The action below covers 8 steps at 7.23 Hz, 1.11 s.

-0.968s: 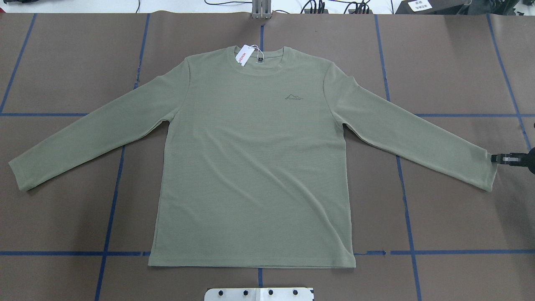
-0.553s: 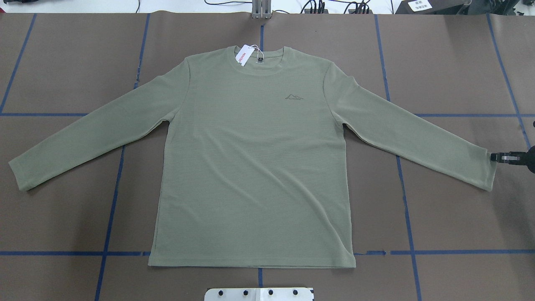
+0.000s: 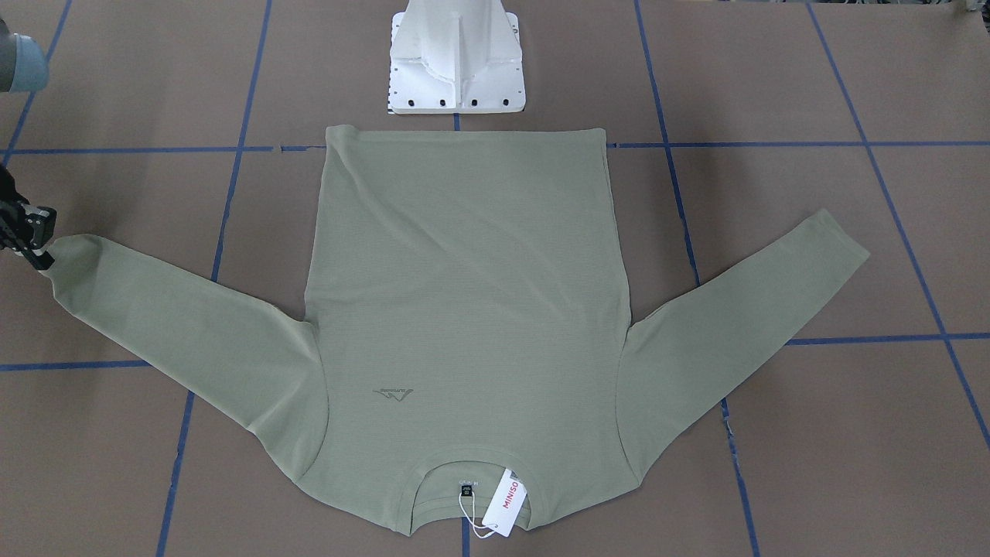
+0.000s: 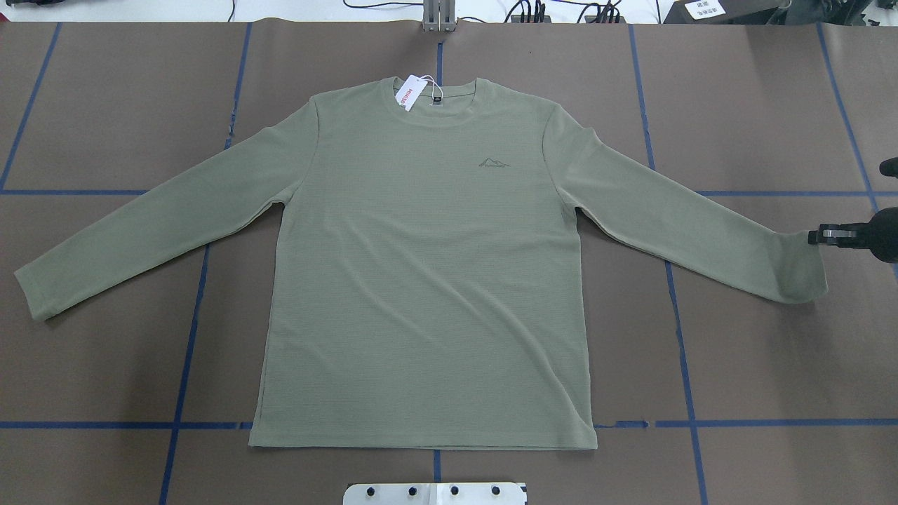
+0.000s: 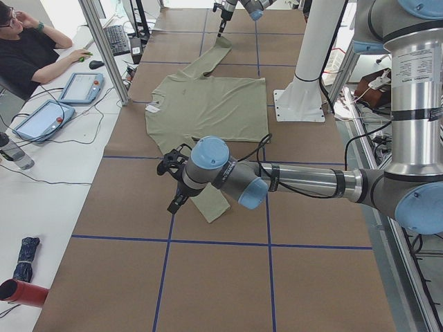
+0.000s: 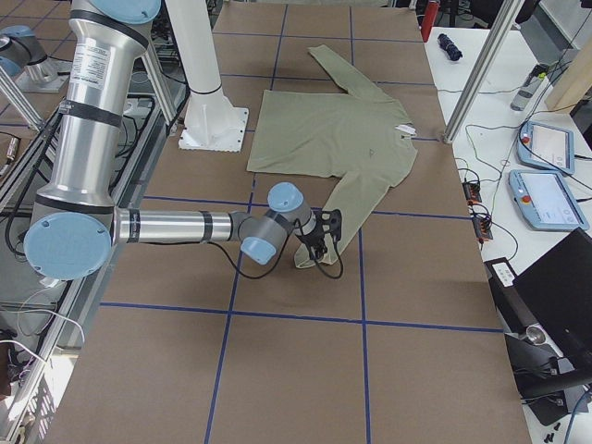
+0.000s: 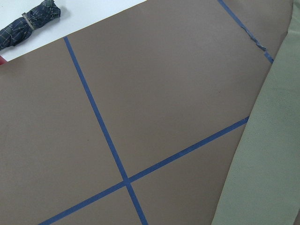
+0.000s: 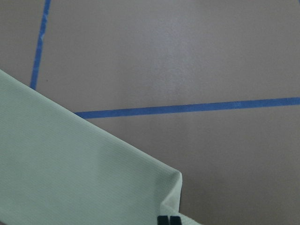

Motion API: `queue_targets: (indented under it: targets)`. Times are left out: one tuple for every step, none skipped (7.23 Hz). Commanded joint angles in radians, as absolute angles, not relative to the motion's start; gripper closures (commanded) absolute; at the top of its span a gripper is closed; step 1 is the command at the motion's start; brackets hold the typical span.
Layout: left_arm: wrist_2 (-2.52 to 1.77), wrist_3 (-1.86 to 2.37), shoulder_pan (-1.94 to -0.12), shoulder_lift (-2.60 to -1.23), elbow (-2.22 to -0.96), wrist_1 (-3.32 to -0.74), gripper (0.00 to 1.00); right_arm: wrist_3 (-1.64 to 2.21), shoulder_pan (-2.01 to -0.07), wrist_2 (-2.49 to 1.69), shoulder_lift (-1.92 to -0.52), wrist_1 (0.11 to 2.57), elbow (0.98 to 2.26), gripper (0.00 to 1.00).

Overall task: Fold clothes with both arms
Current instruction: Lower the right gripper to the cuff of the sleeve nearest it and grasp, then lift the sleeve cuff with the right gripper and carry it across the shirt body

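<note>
Front view: the shirt (image 3: 464, 271) lies flat and face up on the worktop (image 3: 773, 77), sleeves spread, collar at 6 o'clock, with no fold made. My right claw (image 3: 40, 254) sits at 9 o'clock on one cuff (image 3: 66, 259).

Overhead: that cuff, now at 3 o'clock, is raised at its corner; the rest of the sleeve lies flat.

Left side view: my left claw (image 5: 173, 187) hovers near the other cuff. I cannot tell how far open it is.

Right wrist: the fingertips (image 8: 162, 220) are pinched together on the cuff's corner.

I judge the first sleeve fold is only starting, and all the folding is left to do.
</note>
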<state>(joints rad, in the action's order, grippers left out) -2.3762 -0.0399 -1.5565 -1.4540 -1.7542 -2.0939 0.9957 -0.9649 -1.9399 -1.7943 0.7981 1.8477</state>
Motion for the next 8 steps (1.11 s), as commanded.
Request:
queue_targets:
  targets:
    - [-2.376, -0.04, -1.557, -1.454, -1.756, -2.094, 0.0, 1.003, -0.966, -1.939, -1.682, 1.214, 2.093, 1.0]
    - [-2.376, -0.04, -1.555, -1.456, -1.756, -2.094, 0.0, 1.044, -0.966, -1.933, -1.516, 1.435, 2.124, 1.0]
    - [-2.376, -0.038, -1.555, -1.456, -1.756, -2.094, 0.0, 1.099, -0.954, -1.93, -1.329, 1.641, 2.122, 1.0]
    - [-2.376, -0.038, -1.555, -1.457, -1.758, -2.094, 0.0, 1.144, -0.916, -1.904, -1.128, 1.854, 2.105, 1.0]
    - [-2.376, -0.037, -1.555, -1.457, -1.756, -2.094, 0.0, 1.235, -0.872, -1.855, -0.939, 1.982, 2.033, 1.0]
    - [-2.376, -0.037, -1.555, -1.457, -1.753, -2.094, 0.0, 1.323, -0.82, -1.817, -0.836, 1.985, 1.946, 1.0]
    - [-2.376, -0.037, -1.555, -1.456, -1.753, -2.094, 0.0, 1.394, -0.769, -1.74, -0.715, 1.982, 1.828, 1.0]
    - [-2.378, -0.037, -1.557, -1.456, -1.752, -2.094, 0.0, 1.458, -0.721, -1.694, -0.574, 1.971, 1.668, 1.0]
